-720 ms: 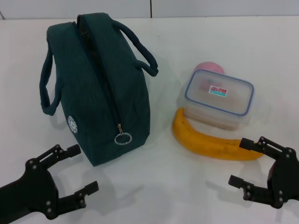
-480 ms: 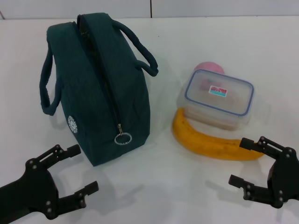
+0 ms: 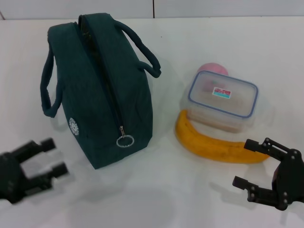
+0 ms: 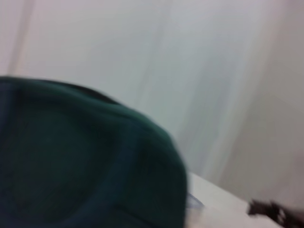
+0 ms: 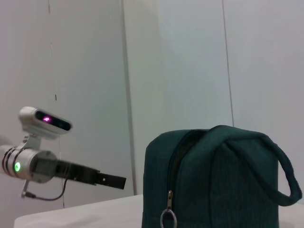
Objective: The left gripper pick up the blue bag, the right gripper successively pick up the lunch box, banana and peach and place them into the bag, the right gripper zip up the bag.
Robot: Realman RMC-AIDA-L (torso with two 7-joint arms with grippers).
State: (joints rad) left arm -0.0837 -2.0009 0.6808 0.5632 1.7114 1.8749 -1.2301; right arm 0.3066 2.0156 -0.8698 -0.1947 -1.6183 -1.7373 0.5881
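In the head view, the blue bag (image 3: 97, 90) stands upright on the white table (image 3: 228, 47), on the robot's left side, with its zipper open and the metal ring pull (image 3: 124, 141) hanging at the near end. The left gripper (image 3: 50, 156) is low at the near left, just beside the bag's near corner but not touching it; its two fingers are wide apart and hold nothing. On the right side lies the lunch box (image 3: 222, 100), with the banana (image 3: 216, 147) touching its near edge and the peach (image 3: 214, 69) partly hidden behind it. The right gripper (image 3: 244, 164) is near the banana's end, its jaws wide and empty.

In the left wrist view, the dark fabric of the bag (image 4: 85, 166) fills the lower part, very close.

In the right wrist view, the bag (image 5: 213, 180) stands with one handle (image 5: 270, 161) in view, and the left arm (image 5: 57, 166), with a green light, is reaching from the side, apart from the bag.
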